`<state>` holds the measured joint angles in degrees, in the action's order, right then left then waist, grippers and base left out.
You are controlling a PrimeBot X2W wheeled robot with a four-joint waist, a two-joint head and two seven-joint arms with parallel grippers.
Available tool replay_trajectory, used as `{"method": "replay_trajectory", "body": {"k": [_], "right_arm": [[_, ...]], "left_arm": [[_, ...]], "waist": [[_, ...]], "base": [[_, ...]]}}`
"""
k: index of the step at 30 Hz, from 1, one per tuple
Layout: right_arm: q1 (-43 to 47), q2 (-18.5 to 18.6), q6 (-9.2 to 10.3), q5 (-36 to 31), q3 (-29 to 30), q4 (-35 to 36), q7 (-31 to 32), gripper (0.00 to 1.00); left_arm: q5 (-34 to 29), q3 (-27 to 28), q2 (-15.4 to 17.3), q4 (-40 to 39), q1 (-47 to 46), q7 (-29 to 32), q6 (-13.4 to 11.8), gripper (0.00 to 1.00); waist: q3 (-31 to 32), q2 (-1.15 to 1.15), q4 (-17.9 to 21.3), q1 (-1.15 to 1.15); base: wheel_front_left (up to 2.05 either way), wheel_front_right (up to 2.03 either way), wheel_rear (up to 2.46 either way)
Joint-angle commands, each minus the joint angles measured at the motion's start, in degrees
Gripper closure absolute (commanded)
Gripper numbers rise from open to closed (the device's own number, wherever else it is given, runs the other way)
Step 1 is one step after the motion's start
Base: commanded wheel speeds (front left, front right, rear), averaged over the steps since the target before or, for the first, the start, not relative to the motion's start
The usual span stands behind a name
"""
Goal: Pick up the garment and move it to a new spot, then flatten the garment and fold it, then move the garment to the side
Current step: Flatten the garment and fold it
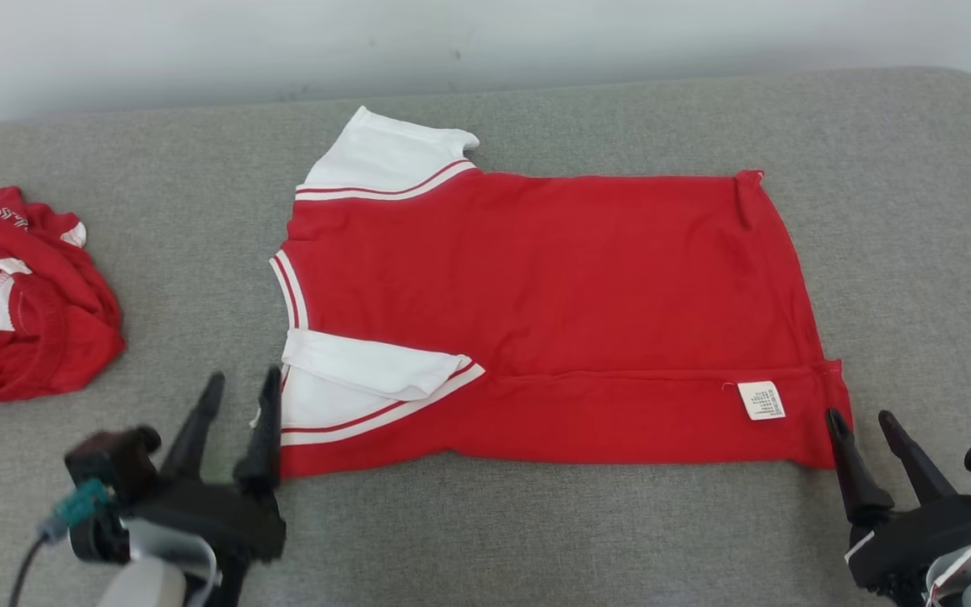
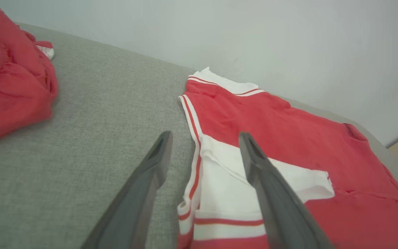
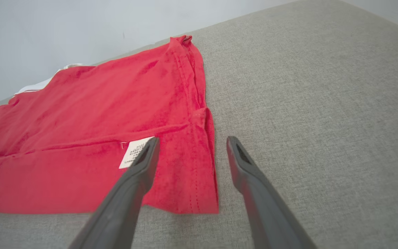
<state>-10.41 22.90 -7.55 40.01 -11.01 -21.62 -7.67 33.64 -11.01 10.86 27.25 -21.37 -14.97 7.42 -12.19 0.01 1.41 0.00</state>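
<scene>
**Red T-shirt (image 1: 536, 278) laid part-folded mid-way along the grey upholstered surface (image 1: 915, 211), its near edge turned over.**
The left claw (image 1: 244, 377) and right claw (image 1: 859, 415) are held wide and empty at the near corners. The folding step is judged under way, and a fresh grip is called for next.

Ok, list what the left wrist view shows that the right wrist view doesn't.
Left wrist view, of the two: the crumpled red pile and the open left gripper, poised at the collar end of the red shirt. Right wrist view, of the two: the open right gripper at the hem end, and the near hem corner. Both: the red shirt, its care label, the grey cushion and the pale wall.
</scene>
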Motion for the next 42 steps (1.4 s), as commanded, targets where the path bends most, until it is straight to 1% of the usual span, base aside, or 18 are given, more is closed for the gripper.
{"method": "replay_trajectory", "body": {"k": [1, 6, 10, 14, 15, 16, 17, 18, 23, 28, 35, 38, 42], "right_arm": [[0.58, 0.38, 0.14, -0.55, -0.21, -0.65, -0.56, 0.0], [-0.21, -0.29, 0.14, -1.7, -0.86, -3.42, -1.5, 0.0], [-1.5, -0.38, 0.14, -2.34, -1.14, -6.13, -1.28, 0.0], [-3.02, -1.31, 0.14, -2.63, -1.85, -8.77, -1.66, 0.0], [-3.44, -1.62, 0.14, -2.61, -2.17, -9.54, -1.74, 0.02], [-3.94, -1.91, 0.14, -2.48, -2.54, -10.21, -1.77, 0.64], [-4.51, -2.22, 0.14, -2.2, -2.77, -10.91, -1.9, 0.86], [-5.05, -2.52, 0.14, -1.9, -3.02, -11.68, -2.01, 1.0], [-6.13, -3.42, 0.14, -0.6, -4.61, -14.32, -3.34, 1.0], [-4.43, -3.01, 0.14, 0.63, -6.23, -14.65, -4.38, 1.0], [1.08, -0.59, 0.14, 2.6, -7.65, -10.51, -4.79, 1.0], [4.25, 0.99, 0.14, 3.12, -6.76, -8.21, -4.03, 1.0], [8.27, 2.07, 0.14, 3.3, -4.8, -5.11, -2.36, 1.0]], "left_arm": [[-1.15, -0.4, 0.29, -0.35, 1.93, -0.22, -0.01, 0.0], [-1.35, -2.21, 0.07, 0.63, 5.56, -0.21, -0.03, 0.0], [-1.87, -3.76, 0.15, 2.15, 5.62, -0.21, -0.01, 0.0], [-1.81, -4.39, -0.06, 4.64, 4.68, -0.16, -0.01, 0.0], [-1.33, -4.63, -0.29, 5.31, 4.57, -0.16, -0.01, 0.0], [-1.04, -4.84, -0.34, 5.99, 4.51, -0.15, -0.01, 0.52], [-0.68, -4.98, -0.28, 6.71, 4.46, -0.12, -0.01, 0.76], [-0.36, -5.12, -0.23, 7.2, 4.33, -0.11, -0.01, 1.0], [0.15, -5.64, 0.19, 8.02, 4.05, -0.16, -0.01, 1.0], [0.04, -5.62, 0.28, 7.42, 5.95, -0.17, -0.01, 1.0], [-0.41, -3.5, -0.6, 2.72, 13.3, -0.18, -0.12, 1.0], [-1.08, -2.94, -1.24, 0.14, 17.06, -0.19, -0.36, 1.0], [-1.55, -2.98, -2.21, -2.72, 21.06, -0.19, -0.81, 1.0]], "waist": [[0.1, -0.01, -0.31, 0.0], [-0.35, -0.01, -0.7, 0.0], [-0.75, -0.01, -0.88, 0.0], [-0.93, -0.01, -0.56, 0.0], [-0.91, -0.01, -0.5, 0.0], [-0.83, -0.01, -0.42, 0.0], [-0.73, -0.01, -0.33, 0.0], [-0.55, -0.01, -0.28, 0.0], [1.74, -0.01, -0.7, 0.0], [4.59, -0.01, -1.42, 0.0], [8.11, -0.01, -2.51, 0.0], [8.82, -0.01, -2.94, 0.0], [9.03, -0.01, -3.26, 0.0]], "base": [[0.0, 0.0, 0.0], [0.0, 0.0, 0.0], [0.0, 0.0, 0.0], [0.0, 0.0, 0.0], [0.0, 0.0, 0.0], [0.0, 0.0, 0.0], [0.0, 0.0, 0.0], [0.0, 0.0, 0.0], [0.0, 0.0, 0.0], [0.0, 0.0, 0.0], [0.0, 0.0, 0.0], [0.0, 0.0, 0.0], [0.0, 0.0, 0.0]]}}
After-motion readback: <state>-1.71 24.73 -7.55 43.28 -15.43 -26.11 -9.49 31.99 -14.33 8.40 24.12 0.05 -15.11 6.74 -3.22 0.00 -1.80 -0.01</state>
